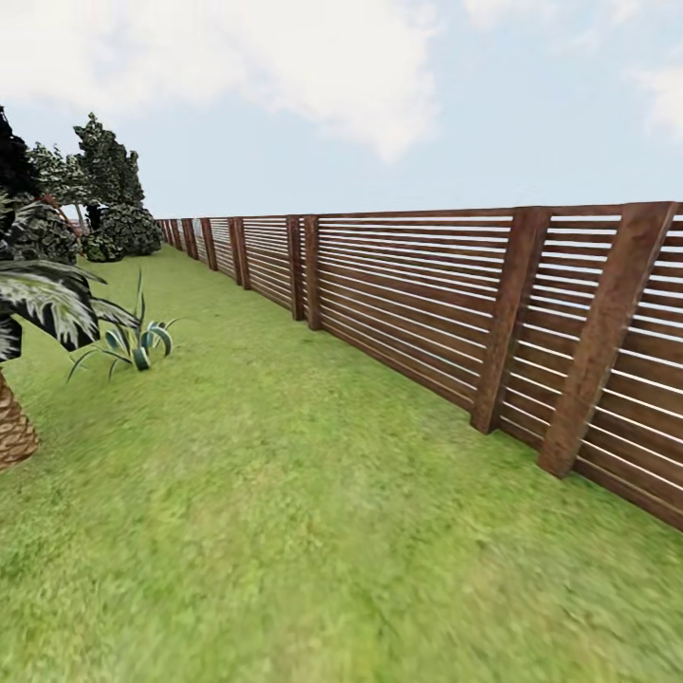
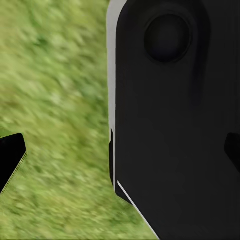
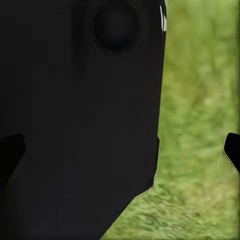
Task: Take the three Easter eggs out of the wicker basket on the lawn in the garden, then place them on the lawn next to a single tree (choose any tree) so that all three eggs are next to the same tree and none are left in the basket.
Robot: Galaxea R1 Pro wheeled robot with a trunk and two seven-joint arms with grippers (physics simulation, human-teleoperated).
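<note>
The lawn (image 1: 285, 512) stretches ahead, bright green, along a brown slat fence (image 1: 427, 304). At the far left end stand trees (image 1: 109, 171) with dark leaves flecked with pale blossoms. The Easter eggs and the wicker basket are out of view. In the left wrist view my left gripper (image 2: 120, 155) is open, its dark fingertips (image 2: 11, 160) far apart with nothing held, over blurred grass (image 2: 55, 100). My right gripper (image 3: 120, 152) is open too, with fingertips (image 3: 232, 152) at both edges of the picture and nothing between them.
A palm with a scaly brown trunk (image 1: 11, 432) and drooping fronds stands at the near left. A small spiky green plant (image 1: 138, 346) grows beside it. The fence runs diagonally from the right foreground to the far left. The robot's black body (image 2: 175, 125) blocks much of both wrist views.
</note>
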